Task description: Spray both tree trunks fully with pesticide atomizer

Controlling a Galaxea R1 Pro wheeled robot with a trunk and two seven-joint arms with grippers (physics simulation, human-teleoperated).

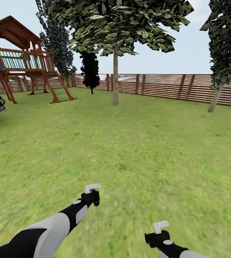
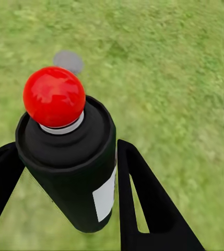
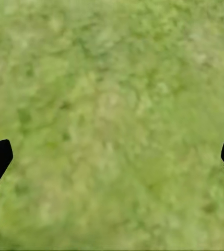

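Pesticide atomizer (image 2: pixel 72 162) sits clamped in your left hand (image 2: pixel 65 198); your right hand (image 3: pixel 112 157) hangs spread and empty over grass. The nearest tree trunk (image 1: pixel 115 77) stands well apart, so spraying from here would likely miss.

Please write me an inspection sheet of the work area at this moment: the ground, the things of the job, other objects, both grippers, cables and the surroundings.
Surface: green lawn, mostly bare grass.
Job's things: black spray bottle with red tip, held in the left gripper; nearer tree with a straight trunk far ahead; second tree at the right, trunk leaning. No white specks seen on either trunk.
Clutter: a small grey round spot on the grass below the bottle; what it is, cannot tell.
Grippers: left gripper shut on the bottle; right gripper open, empty, over grass.
Cables: nothing seen.
Surroundings: wooden fence, wooden playset, dark conifers.
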